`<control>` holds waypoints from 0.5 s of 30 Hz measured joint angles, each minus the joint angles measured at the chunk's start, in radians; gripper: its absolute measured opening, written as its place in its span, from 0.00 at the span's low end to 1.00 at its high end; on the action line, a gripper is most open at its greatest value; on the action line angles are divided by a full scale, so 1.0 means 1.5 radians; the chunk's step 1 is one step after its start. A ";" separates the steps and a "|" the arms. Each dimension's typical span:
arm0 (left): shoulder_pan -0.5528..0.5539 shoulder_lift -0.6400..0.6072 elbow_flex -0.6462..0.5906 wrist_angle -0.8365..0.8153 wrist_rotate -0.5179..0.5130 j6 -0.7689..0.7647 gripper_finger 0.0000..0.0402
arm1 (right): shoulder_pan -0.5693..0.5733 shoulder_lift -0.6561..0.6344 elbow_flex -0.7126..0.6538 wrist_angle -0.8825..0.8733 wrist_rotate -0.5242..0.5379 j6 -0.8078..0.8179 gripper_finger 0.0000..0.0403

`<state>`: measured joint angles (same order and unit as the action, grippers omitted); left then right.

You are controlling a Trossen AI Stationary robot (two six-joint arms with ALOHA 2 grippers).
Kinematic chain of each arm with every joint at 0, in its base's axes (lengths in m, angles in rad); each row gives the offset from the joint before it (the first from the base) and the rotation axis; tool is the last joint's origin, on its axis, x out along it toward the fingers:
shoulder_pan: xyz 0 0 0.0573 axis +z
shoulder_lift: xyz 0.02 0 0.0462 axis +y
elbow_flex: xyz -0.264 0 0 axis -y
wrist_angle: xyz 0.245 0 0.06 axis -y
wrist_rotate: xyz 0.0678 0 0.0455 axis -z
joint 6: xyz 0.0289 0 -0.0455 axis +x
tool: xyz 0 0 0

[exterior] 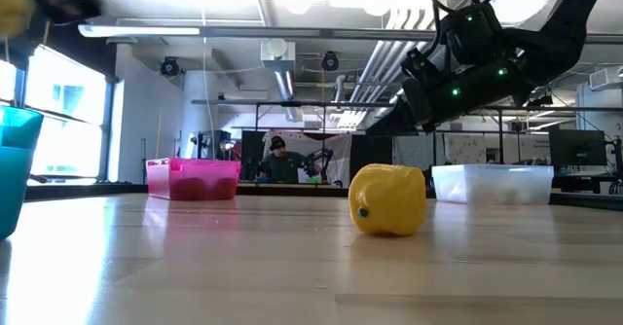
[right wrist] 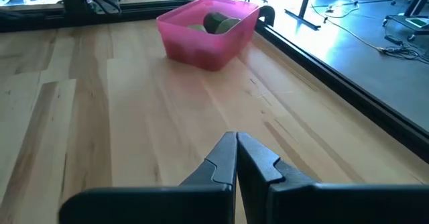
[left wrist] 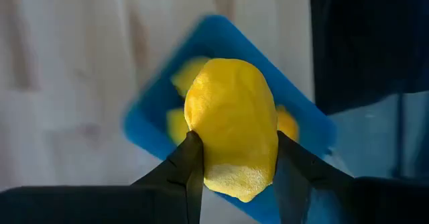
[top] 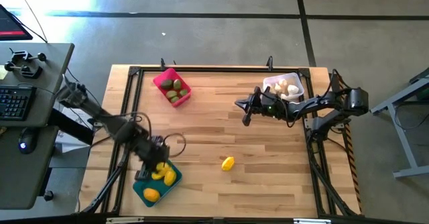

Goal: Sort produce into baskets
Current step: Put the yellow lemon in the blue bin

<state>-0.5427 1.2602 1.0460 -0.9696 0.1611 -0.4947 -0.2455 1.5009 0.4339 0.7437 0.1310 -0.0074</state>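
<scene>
My left gripper (top: pixel 157 165) hangs over the teal basket (top: pixel 158 184) at the table's near left, shut on a yellow lemon (left wrist: pixel 231 127). Three more yellow fruits lie in that basket. Another lemon (top: pixel 228 163) rests on the table near the middle, also seen in the low view (exterior: pixel 387 199). The pink basket (top: pixel 172 86) at the far left holds green ones. The whitish basket (top: pixel 285 88) at the far right holds white bulbs. My right gripper (top: pixel 244 114) hovers shut beside the whitish basket, holding nothing. My left gripper pinches the lemon between its two fingers, one on each long side (left wrist: pixel 206 158). The fingers (left wrist: pixel 190 167) come from above, slanting down, and lie along the lemon. The lemon is lifted clear, above the teal basket (left wrist: pixel 151 120).
A black frame (top: pixel 127 110) runs around the wooden table top. Bare wood lies between the three baskets, with the loose lemon on it. A desk with a keyboard (top: pixel 17 103) stands off the table's left side. A person (exterior: pixel 280 160) sits far behind the table.
</scene>
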 joint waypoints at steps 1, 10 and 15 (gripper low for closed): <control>-0.020 0.000 -0.011 0.015 0.004 -0.032 0.27 | 0.000 0.000 0.000 0.000 0.000 0.000 0.00; -0.148 0.000 -0.108 0.115 -0.010 -0.175 0.27 | 0.000 0.000 0.000 0.006 0.000 -0.012 0.00; -0.173 0.000 -0.144 0.121 0.003 -0.203 0.27 | 0.000 0.000 0.000 0.006 0.000 -0.012 0.00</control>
<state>-0.8016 1.2606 0.8295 -0.7875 0.1660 -0.7985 -0.2455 1.5009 0.4339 0.7524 0.1313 -0.0261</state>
